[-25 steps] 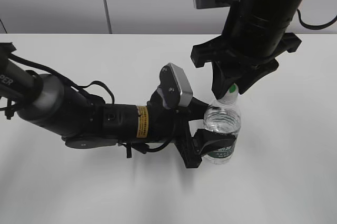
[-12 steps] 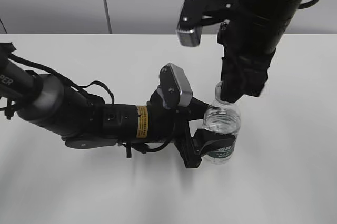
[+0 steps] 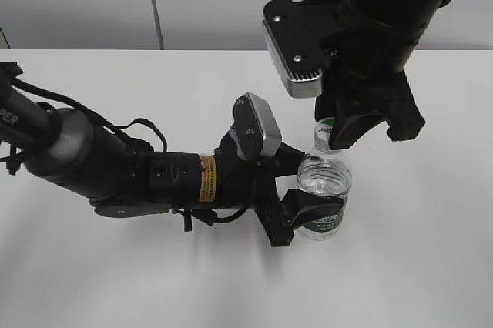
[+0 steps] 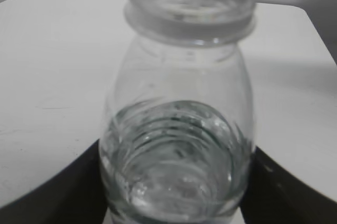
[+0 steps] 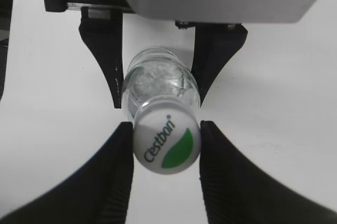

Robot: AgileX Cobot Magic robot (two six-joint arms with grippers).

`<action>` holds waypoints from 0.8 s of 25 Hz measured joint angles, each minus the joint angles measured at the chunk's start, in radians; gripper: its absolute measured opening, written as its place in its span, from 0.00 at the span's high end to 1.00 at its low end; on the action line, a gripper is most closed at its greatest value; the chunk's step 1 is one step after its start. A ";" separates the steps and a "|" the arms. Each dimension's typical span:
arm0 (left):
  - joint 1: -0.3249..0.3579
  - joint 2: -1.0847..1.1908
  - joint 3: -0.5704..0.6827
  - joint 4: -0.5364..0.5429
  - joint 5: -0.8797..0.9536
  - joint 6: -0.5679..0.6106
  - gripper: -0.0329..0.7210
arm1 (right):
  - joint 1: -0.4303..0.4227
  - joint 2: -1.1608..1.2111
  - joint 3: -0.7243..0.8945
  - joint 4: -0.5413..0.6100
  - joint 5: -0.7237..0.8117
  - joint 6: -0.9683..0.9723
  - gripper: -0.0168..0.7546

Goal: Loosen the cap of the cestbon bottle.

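Note:
The cestbon bottle [image 3: 325, 182] stands upright on the white table, clear and ribbed, with a dark green label near its base. My left gripper [image 3: 312, 216] reaches in from the left and is shut on its lower body; the left wrist view shows the bottle [image 4: 176, 145] filling the gap between the black fingers [image 4: 73, 187]. My right gripper [image 3: 339, 132] comes down from above. Its pads [image 5: 122, 153] press both sides of the white cap [image 5: 166, 141], which bears a green patch and lettering. In the exterior view only about half of the cap [image 3: 326, 122] shows.
The white table [image 3: 115, 282] spreads around the bottle. A grey panelled wall [image 3: 92, 5] rises behind its far edge. My left arm [image 3: 115, 170] lies low across the left half of the table. The right arm's camera housing [image 3: 289, 47] hangs above the bottle.
My right wrist has turned about the cap: its camera housing swung from behind the arm round to the left front. The bottle and the left arm stayed put.

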 joint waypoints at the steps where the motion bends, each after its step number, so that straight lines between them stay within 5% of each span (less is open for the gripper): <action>1: 0.000 0.000 0.000 0.000 0.000 0.000 0.26 | 0.000 0.000 0.000 0.000 0.000 0.000 0.59; 20: 0.000 0.000 0.000 -0.005 -0.001 -0.001 0.27 | 0.001 -0.044 0.002 0.064 -0.048 0.004 0.59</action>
